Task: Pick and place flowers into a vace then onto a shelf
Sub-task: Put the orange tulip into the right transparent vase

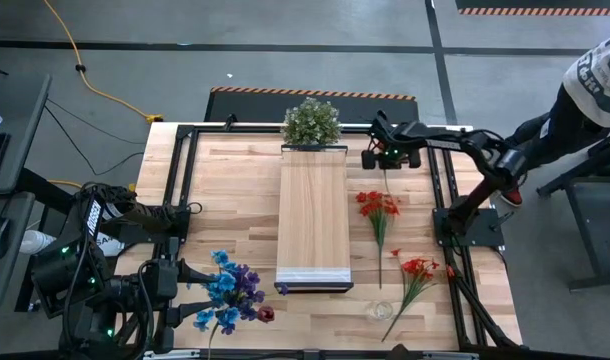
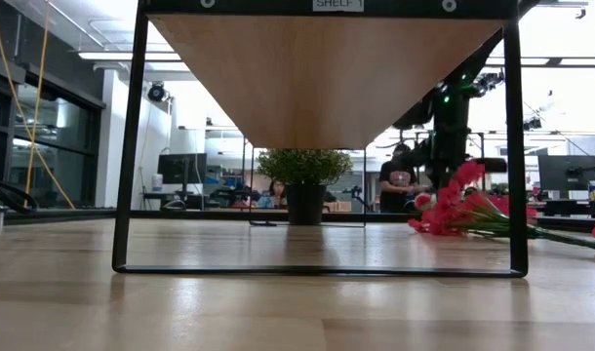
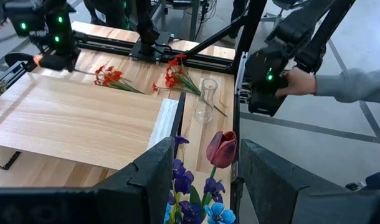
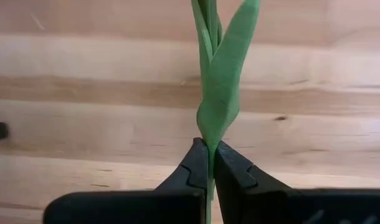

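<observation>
Flowers with bright red blooms (image 1: 378, 206) lie right of the shelf (image 1: 313, 215), a separate leafy stem clenched by your right gripper (image 4: 209, 163); lift smoothly toward the glass vase (image 3: 204, 101); left gripper (image 3: 205, 174) hovers released over blue flowers (image 1: 225, 290).

You see the shelf (image 1: 313, 215) mid-table, the plant (image 1: 311, 121) at its far end, flowers (image 1: 378, 208) to its right.
</observation>
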